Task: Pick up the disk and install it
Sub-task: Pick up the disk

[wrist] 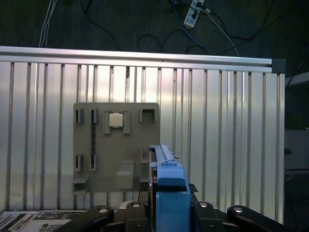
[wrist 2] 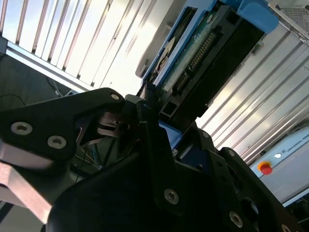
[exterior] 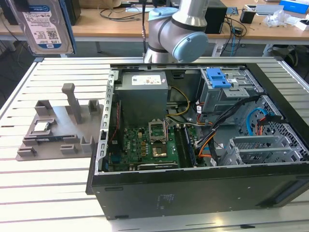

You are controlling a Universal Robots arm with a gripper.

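- Our gripper (wrist: pixel 172 210) pinches the disk (exterior: pixel 46 24) by its blue carrier frame, seemingly to keep the connector end free.
- We hold it high above the bench (exterior: pixel 48 193), clear of the grey holder (exterior: pixel 55 126); the open computer case (exterior: pixel 193 191) lies beside.

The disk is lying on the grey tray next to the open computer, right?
Not quite. The disk is not lying on the grey tray. The gripper is holding it up off the table, as the exterior view and the first wrist view show. The tray does sit next to the open computer.
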